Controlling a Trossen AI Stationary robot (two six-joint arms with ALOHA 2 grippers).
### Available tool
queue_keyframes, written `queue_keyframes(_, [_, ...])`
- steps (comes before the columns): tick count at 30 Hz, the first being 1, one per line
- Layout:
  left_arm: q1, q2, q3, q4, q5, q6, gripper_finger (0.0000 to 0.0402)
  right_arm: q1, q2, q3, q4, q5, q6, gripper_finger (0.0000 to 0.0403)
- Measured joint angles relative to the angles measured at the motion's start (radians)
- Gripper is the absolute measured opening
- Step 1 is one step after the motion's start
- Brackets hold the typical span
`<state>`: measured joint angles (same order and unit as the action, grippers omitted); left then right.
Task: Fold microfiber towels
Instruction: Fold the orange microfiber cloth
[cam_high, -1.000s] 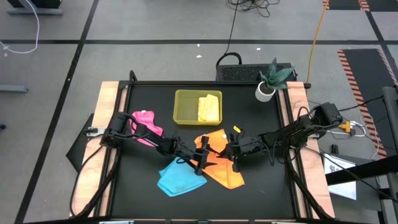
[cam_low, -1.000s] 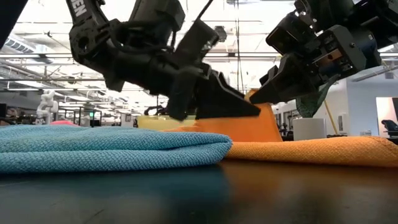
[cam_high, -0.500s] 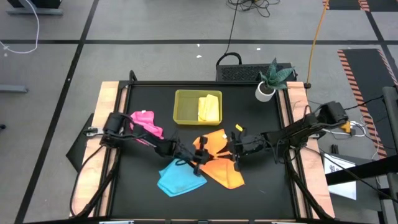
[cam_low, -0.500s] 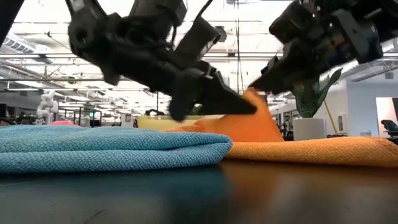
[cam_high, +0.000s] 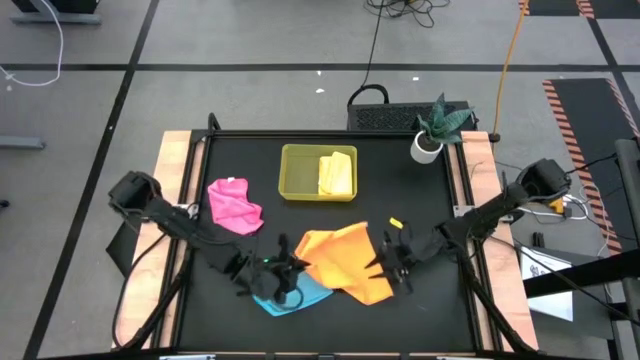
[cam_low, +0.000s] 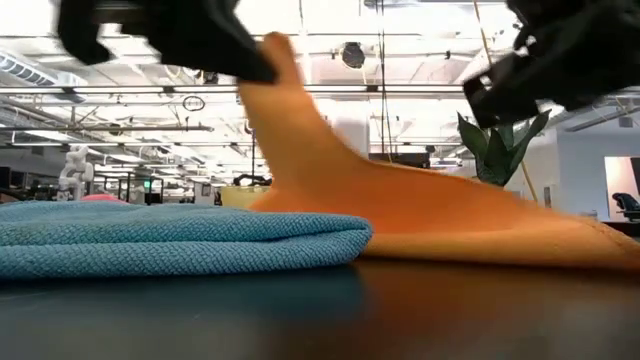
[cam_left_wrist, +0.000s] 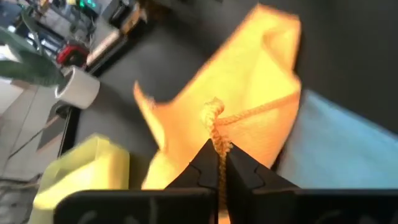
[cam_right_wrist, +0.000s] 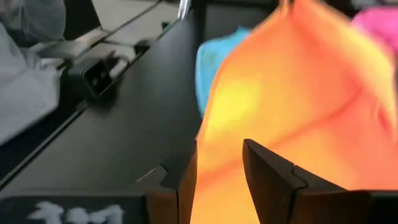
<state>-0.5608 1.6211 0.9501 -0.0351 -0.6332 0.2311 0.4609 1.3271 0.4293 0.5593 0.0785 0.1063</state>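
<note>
High view puts the orange towel (cam_high: 340, 262) just below the bench (cam_high: 430, 200) centre, with both grippers at its ends: your left gripper (cam_high: 283, 272) at the towel's 9 o'clock edge, where it overlaps the blue towel (cam_high: 290, 292), and your right gripper (cam_high: 397, 262) at its 3 o'clock edge. The line between the two grippers runs 9 to 3, but only the left one holds the towel, so you are not stretching it, and the free cloth hangs toward 6 o'clock.

The left wrist view shows the left gripper (cam_left_wrist: 219, 163) pressed together on a hemmed orange corner. The right wrist view shows orange cloth beyond the right gripper's (cam_right_wrist: 219, 163) fingers, which are open with a wide gap.

The low view tells you the heights differ: the left corner is lifted well clear of the bench and the cloth slopes down toward the right side, where it lies near the surface. I judge the next move depends on gripping the right corner too and levelling the two before you carry them across to make the fold. Neither arm is nearer; only the left already has its end.

The pink towel (cam_high: 234, 203) lies at 10 o'clock, apart from the work. The yellow towel (cam_high: 337, 174) sits in the tray (cam_high: 297, 172) at 12 o'clock.
</note>
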Motion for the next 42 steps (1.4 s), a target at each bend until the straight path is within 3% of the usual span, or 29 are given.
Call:
queue_keyframes(7, [-0.057, -0.009, 0.0, -0.215, -0.122, -0.2, 0.0015, 0.131, 0.095, 0.01, -0.02, 0.003, 0.224, 0.0142])
queue_keyframes(11, [-0.044, -0.009, 0.0, -0.27, -0.165, -0.268, 0.0019, 0.241, 0.091, 0.101, -0.259, 0.069, 0.271, 0.0161])
queue_keyframes(15, [-0.018, -0.009, 0.0, -0.268, -0.176, -0.278, 0.002, 0.323, 0.126, 0.186, -0.47, 0.224, 0.228, 0.0164])
queue_keyframes(23, [0.022, -0.008, 0.0, -0.268, -0.173, -0.305, 0.0021, 0.348, 0.254, 0.217, -0.495, 0.274, 0.046, 0.0144])
queue_keyframes(30, [0.034, -0.008, 0.0, -0.254, -0.146, -0.293, 0.0021, 0.35, 0.294, 0.219, -0.504, 0.409, 0.005, 0.0096])
queue_keyframes(36, [0.009, -0.046, -0.001, -0.239, -0.149, -0.287, 0.0016, 0.343, 0.198, 0.217, -0.565, 0.634, 0.115, 0.0009])
queue_keyframes(42, [-0.03, -0.199, -0.001, -0.247, -0.238, -0.303, 0.001, 0.364, -0.027, 0.216, -0.583, 0.9, 0.145, 0.0002])
